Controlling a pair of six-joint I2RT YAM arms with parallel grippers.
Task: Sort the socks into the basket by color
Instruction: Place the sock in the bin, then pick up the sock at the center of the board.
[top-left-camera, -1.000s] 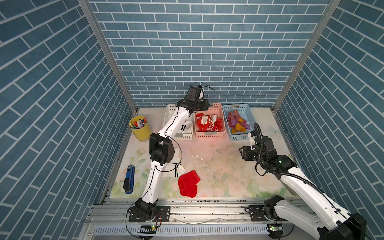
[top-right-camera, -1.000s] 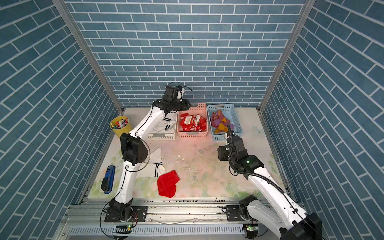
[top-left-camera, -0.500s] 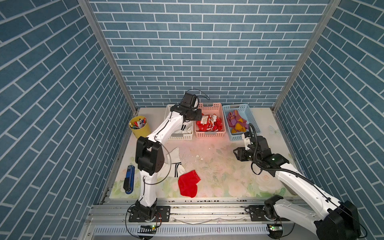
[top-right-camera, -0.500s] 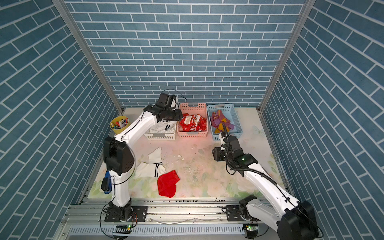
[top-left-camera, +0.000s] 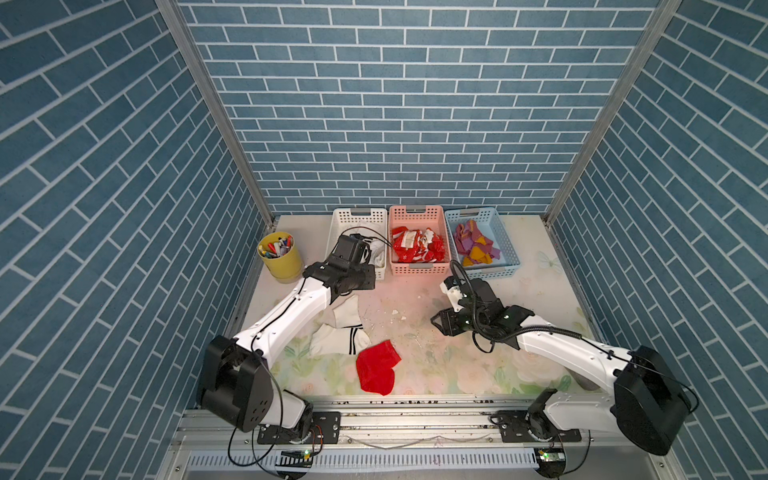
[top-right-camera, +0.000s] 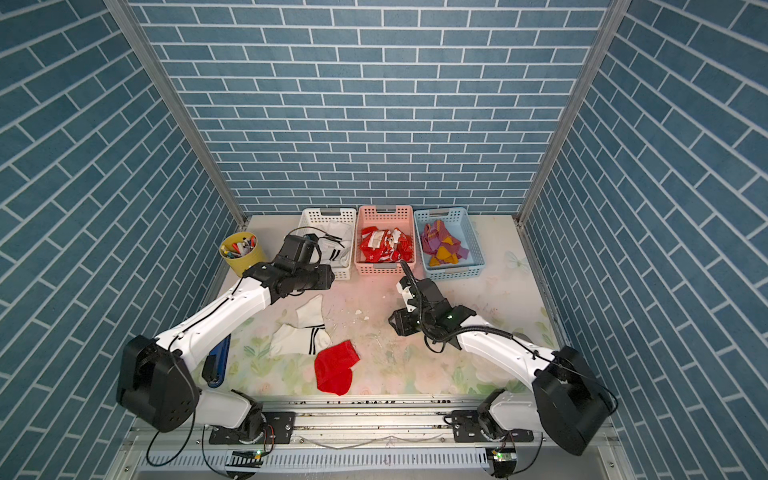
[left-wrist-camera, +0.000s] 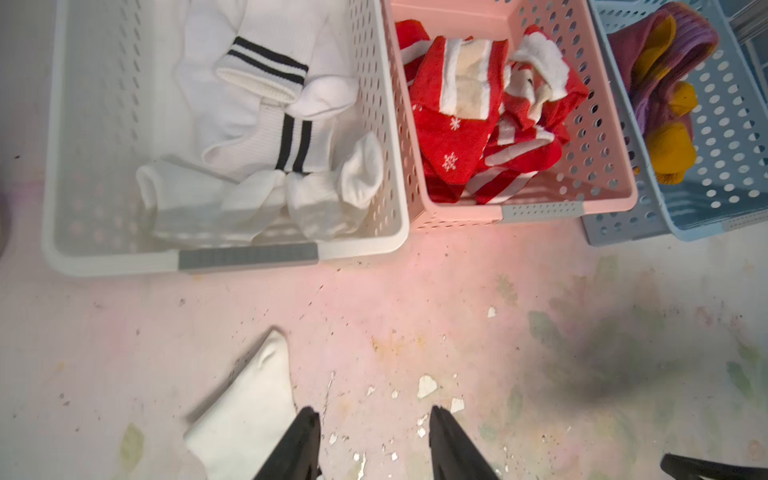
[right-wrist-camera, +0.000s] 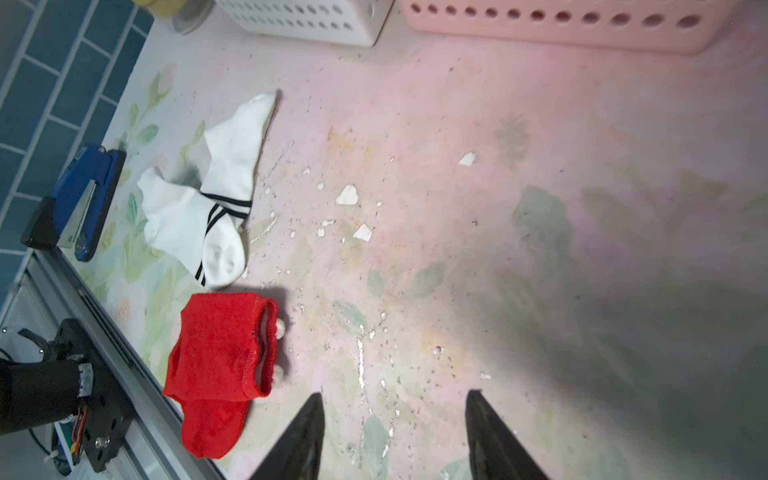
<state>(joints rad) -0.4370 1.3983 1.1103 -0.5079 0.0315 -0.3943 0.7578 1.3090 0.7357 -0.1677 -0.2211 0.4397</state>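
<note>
Baskets (top-left-camera: 415, 269) hold most socks. White socks (right-wrist-camera: 178, 220) beside the left gripper (left-wrist-camera: 370, 419) and a red sock (right-wrist-camera: 220, 345) near the right gripper (right-wrist-camera: 395, 399) await sorting. Both grippers stand open, empty.

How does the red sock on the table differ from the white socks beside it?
The red sock is solid red; the white socks carry black bands. The red sock lies singly, nearer the front rail; the white socks are two, overlapping, farther back. Both lie loose on the table, unsorted.
</note>
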